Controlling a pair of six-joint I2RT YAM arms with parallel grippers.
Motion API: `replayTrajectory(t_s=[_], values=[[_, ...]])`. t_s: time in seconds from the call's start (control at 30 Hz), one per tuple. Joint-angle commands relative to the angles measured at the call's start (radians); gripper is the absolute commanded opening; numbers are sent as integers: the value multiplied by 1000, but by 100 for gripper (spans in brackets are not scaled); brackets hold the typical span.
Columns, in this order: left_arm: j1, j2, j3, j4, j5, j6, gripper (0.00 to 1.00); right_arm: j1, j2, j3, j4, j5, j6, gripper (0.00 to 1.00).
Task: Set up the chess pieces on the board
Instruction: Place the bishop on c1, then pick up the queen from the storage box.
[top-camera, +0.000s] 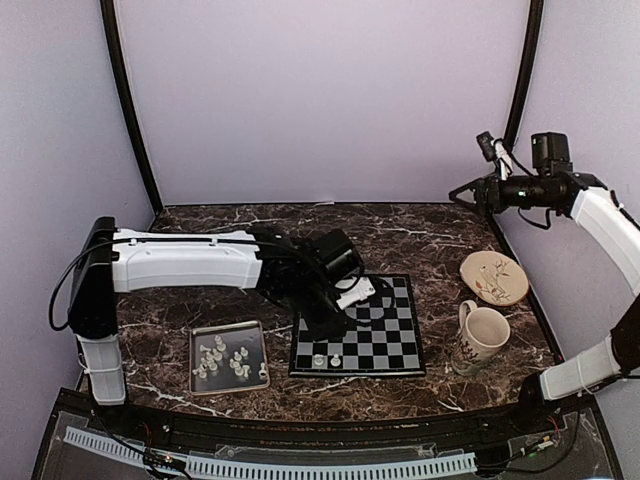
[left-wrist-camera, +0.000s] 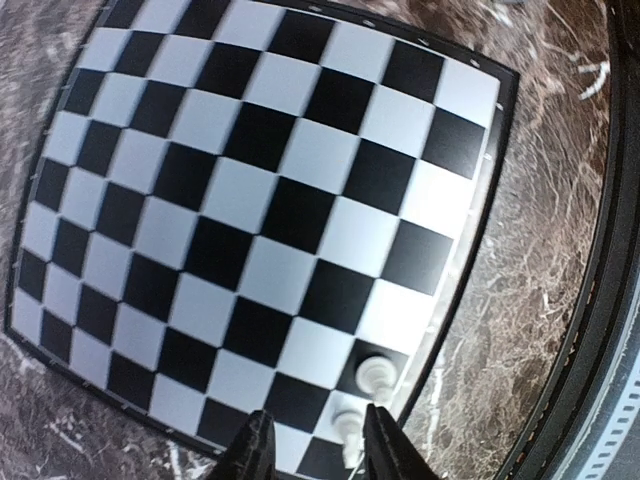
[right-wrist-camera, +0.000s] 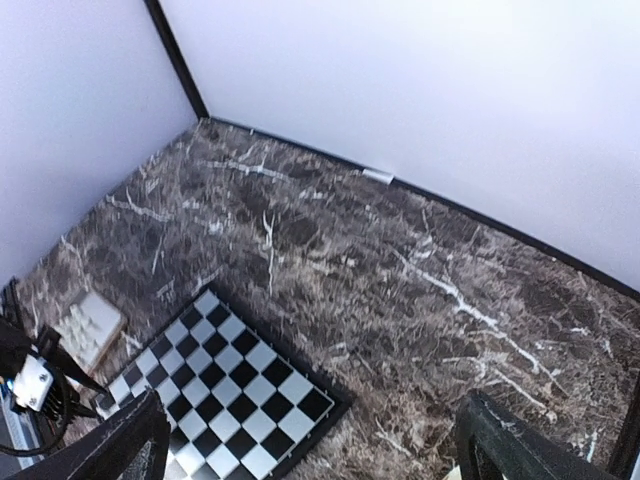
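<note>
Pieces waiting: about ten tiny whitish, translucent chess pieces (top-camera: 228, 355) sit crowded together at the lower left of the top view.
Pieces placed: two placed pieces (left-wrist-camera: 377, 375) stand upright side by side on the board's edge row, at the lower right of my left wrist view.
Board: the flat black and light-grey chessboard (top-camera: 385, 330) with a thin dark border lies at centre bottom of the top view.
Tray: the small silver-rimmed metal tray (top-camera: 225, 328) holds the waiting pieces and sits just left of the board.
Handling: I judge them very light, hard and smooth, so they are likely to slip or topple. Best taken from above at the narrow waist with a gentle close, starting with one at the outside of the cluster.
Left tool: my left tool (left-wrist-camera: 315, 455) hangs over the board's left half. Its fingers are a narrow gap apart and grip nothing. One placed piece shows through the gap, standing on its square.
Right tool: my right tool (right-wrist-camera: 310, 425) is high at the upper right of the top view, spread wide and empty.
Nearby: a cream floral ceramic mug (top-camera: 482, 335) and a round cream patterned plate (top-camera: 493, 277) sit to the right of the board.
Desk: the dark brown marble-patterned desk (top-camera: 430, 235) carries everything.
</note>
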Motion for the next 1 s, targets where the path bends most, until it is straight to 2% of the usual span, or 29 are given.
replayTrajectory(t_s=[0.0,0.1,0.17,0.23,0.37,0.43,0.6,0.83,0.97], values=[[84,-158,-118,122,-43,-104,33,-2,47,245,-77,63,314,100],[124,-223,-196,181,-105,-176,34,-2,79,409,-117,47,468,100],[159,-248,-231,166,-154,-239,37,-2,89,518,-135,45,540,100],[188,-281,-271,134,-166,-292,40,-1,98,614,-156,44,595,100],[226,-366,-356,2,-141,-355,53,-1,98,747,-166,49,673,100],[230,-402,-388,-82,-157,-378,53,-1,112,785,-153,-27,706,100],[245,-479,-460,-162,-191,-436,52,-1,158,757,-28,-230,875,100],[264,-490,-500,-123,-211,-432,51,-3,152,729,50,-274,938,100],[270,-474,-501,-104,-218,-417,51,-35,132,653,135,-326,1027,100]])
